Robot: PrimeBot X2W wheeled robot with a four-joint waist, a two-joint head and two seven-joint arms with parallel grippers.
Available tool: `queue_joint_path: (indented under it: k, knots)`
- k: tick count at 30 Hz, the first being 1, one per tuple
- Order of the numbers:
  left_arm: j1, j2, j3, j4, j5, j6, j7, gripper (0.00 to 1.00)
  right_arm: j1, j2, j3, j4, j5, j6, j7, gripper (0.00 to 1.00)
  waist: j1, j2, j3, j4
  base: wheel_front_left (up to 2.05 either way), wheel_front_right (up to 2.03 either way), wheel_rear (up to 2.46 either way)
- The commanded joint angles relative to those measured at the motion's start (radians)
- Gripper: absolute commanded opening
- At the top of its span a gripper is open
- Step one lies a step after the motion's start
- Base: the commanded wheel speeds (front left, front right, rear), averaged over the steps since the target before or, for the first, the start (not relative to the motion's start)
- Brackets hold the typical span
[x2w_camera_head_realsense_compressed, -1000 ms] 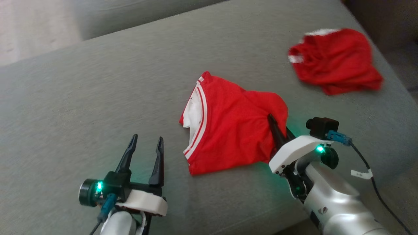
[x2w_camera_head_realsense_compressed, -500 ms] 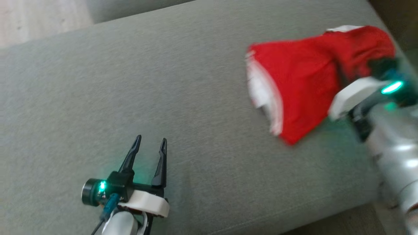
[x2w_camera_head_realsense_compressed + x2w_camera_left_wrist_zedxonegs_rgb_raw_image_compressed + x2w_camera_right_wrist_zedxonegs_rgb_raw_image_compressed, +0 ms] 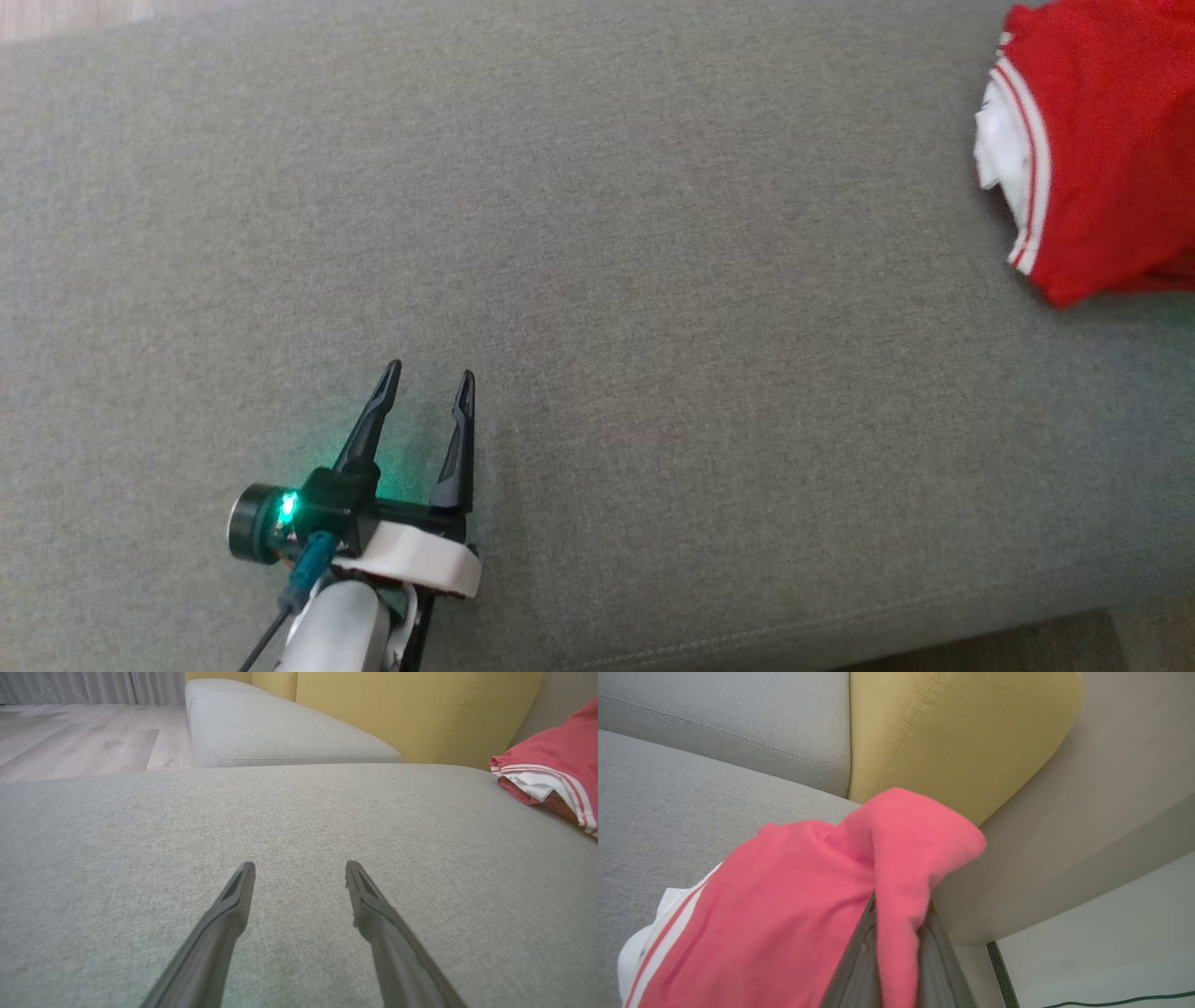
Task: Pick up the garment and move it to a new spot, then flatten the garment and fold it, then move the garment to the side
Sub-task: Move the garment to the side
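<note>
A broad grey seat cushion (image 3: 597, 280) of woven fabric spreads across the head view, its surface smooth and bare over most of its width. Behind it, in the left wrist view, stands a mustard-yellow back cushion (image 3: 411, 709), with a second grey cushion (image 3: 280, 732) beside that and pale wood floor (image 3: 70, 732) beyond.

The garment (image 3: 1111, 140) sits at the far right end of the seat, cut by the head view's right edge and well apart from the left arm. It is bright red knit cloth, loosely bunched rather than flat, with soft folds and a rounded hump at the top. In the left wrist view its lower part (image 3: 556, 760) seems to rest on the seat near the yellow cushion.

The right gripper (image 3: 899, 924) is pressed together on a fold of the garment: the red cloth runs between its dark fingers (image 3: 857, 966) and drapes over their tips, hiding them.

The left gripper (image 3: 429, 371) hovers low over bare seat at the lower left, its two fingers spread apart with nothing between them; a green light glows at its wrist.

Along the garment's left edge run two narrow white stripes (image 3: 1032, 159), and white lining (image 3: 994, 140) shows beside them.
</note>
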Motion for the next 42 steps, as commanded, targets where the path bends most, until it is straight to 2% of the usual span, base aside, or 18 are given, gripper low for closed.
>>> queue_joint_path:
  k: [1, 2, 4, 7, 9, 11, 14, 15, 19, 22, 25, 32, 42]
  knots:
    - [-0.026, 0.004, 0.024, -0.033, 0.004, -0.001, -0.010, 1.00, -0.020, -0.045, -0.027, -0.012, -0.028, 0.007, 0.004, 0.71, -0.0001, 0.0000, 0.007, 0.004, 0.00, 0.00, 0.00]
    - [-0.027, 0.004, 0.025, -0.033, 0.005, -0.001, -0.010, 1.00, -0.023, -0.054, -0.051, -0.011, -0.048, 0.007, 0.011, 1.00, -0.0001, 0.0000, 0.010, 0.004, 0.00, 0.00, 0.00]
    - [-0.031, 0.004, 0.029, -0.033, 0.007, -0.002, -0.010, 1.00, -0.026, -0.067, -0.108, -0.009, -0.086, 0.007, 0.026, 1.00, -0.0001, 0.0000, 0.014, 0.004, 0.00, 0.00, 0.00]
    - [-0.039, 0.004, 0.042, -0.033, 0.011, 0.002, -0.010, 1.00, -0.028, -0.086, -0.221, -0.017, -0.157, 0.007, -0.013, 1.00, -0.0001, 0.0000, 0.019, 0.004, 0.00, 0.00, 0.00]
    - [-0.043, 0.004, 0.054, -0.036, 0.014, 0.006, -0.010, 1.00, -0.018, -0.070, -0.309, -0.048, -0.202, 0.007, -0.044, 1.00, -0.0001, 0.0000, 0.017, 0.005, 0.00, 0.00, 0.00]
    - [-0.043, 0.004, 0.066, -0.038, 0.018, 0.011, -0.010, 1.00, 0.006, -0.014, -0.394, -0.099, -0.238, 0.007, -0.068, 1.00, -0.0001, 0.0000, 0.010, 0.009, 0.00, 0.00, 0.00]
    - [-0.041, 0.004, 0.085, -0.039, 0.019, 0.020, -0.010, 1.00, 0.060, 0.109, -0.503, -0.200, -0.278, 0.007, -0.084, 1.00, -0.0001, 0.0000, -0.005, 0.020, 0.00, 0.00, 0.00]
    - [-0.041, 0.004, 0.085, -0.039, 0.019, 0.020, -0.010, 1.00, 0.060, 0.109, -0.503, -0.200, -0.278, 0.007, -0.084, 1.00, -0.0001, 0.0000, -0.005, 0.020, 0.00, 0.00, 0.00]
    - [-0.036, 0.004, 0.107, -0.043, 0.019, 0.035, -0.010, 1.00, 0.177, 0.311, -0.575, -0.413, -0.313, 0.007, -0.087, 1.00, -0.0001, 0.0000, -0.026, 0.050, 0.00, 0.00, 0.00]
    - [-0.034, 0.004, 0.122, -0.044, 0.018, 0.045, -0.010, 1.00, 0.283, 0.426, -0.565, -0.555, -0.303, 0.007, -0.087, 1.00, -0.0001, 0.0000, -0.038, 0.082, 0.00, 0.00, 0.00]
    - [-0.030, 0.004, 0.137, -0.039, 0.016, 0.056, -0.010, 1.00, 0.389, 0.471, -0.532, -0.642, -0.266, 0.007, -0.087, 1.00, -0.0001, 0.0000, -0.053, 0.121, 0.00, 0.00, 0.00]
    - [-0.007, 0.004, 0.162, -0.031, 0.014, 0.077, -0.010, 1.00, 0.589, 0.483, -0.435, -0.728, -0.097, 0.007, -0.088, 1.00, -0.0001, 0.0000, -0.099, 0.209, 0.00, 0.00, 0.00]
    - [0.040, 0.004, 0.222, -0.001, 0.031, 0.086, -0.010, 1.00, 0.748, 0.484, -0.365, -0.766, -0.010, 0.007, -0.088, 1.00, -0.0001, 0.0000, -0.174, 0.250, 0.00, 0.00, 0.00]
